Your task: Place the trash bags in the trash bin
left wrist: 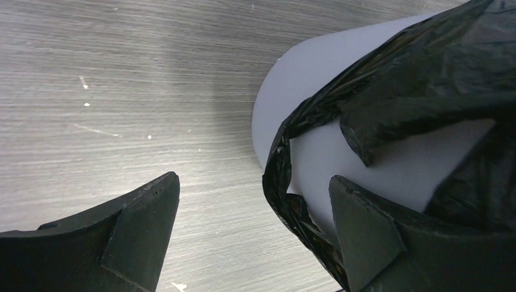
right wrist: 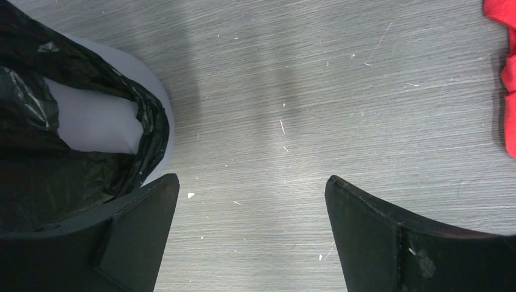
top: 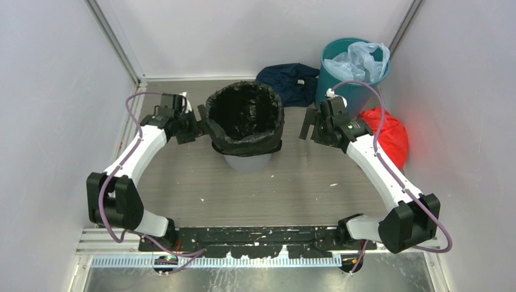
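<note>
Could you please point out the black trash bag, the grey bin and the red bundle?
black trash bag [top: 246,143], top view, folded-over front skirt.
grey bin [top: 246,162], top view, bare lower wall.
red bundle [top: 395,137], top view, its middle.

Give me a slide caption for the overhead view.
Black trash bag lines the grey trash bin, edge folded over the rim; open left end effector and open right end effector flank it.

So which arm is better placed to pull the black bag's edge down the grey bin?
Left, probably: the open left gripper is at the hanging edge of the trash bag; the right gripper stands apart from the bin.
</note>
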